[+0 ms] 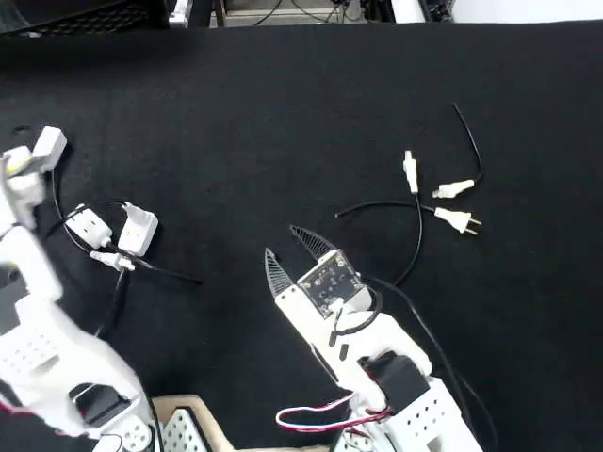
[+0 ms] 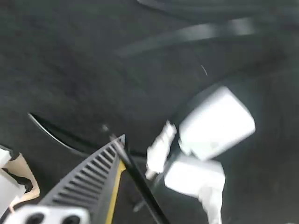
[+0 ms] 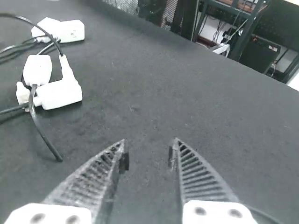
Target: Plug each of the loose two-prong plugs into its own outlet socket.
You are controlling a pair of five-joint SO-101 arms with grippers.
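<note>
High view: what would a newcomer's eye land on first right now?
The right gripper draws the eye first. It hangs open over the bare middle of the black table, holding nothing. Three white loose plugs on thin black leads lie scattered off to its right. A cluster of white outlet sockets sits near the table's left edge.

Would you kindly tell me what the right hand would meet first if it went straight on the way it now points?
Most likely just the bare black cloth; the line of the open right hand passes to one side of the white sockets, though depth is hard to judge.
</note>
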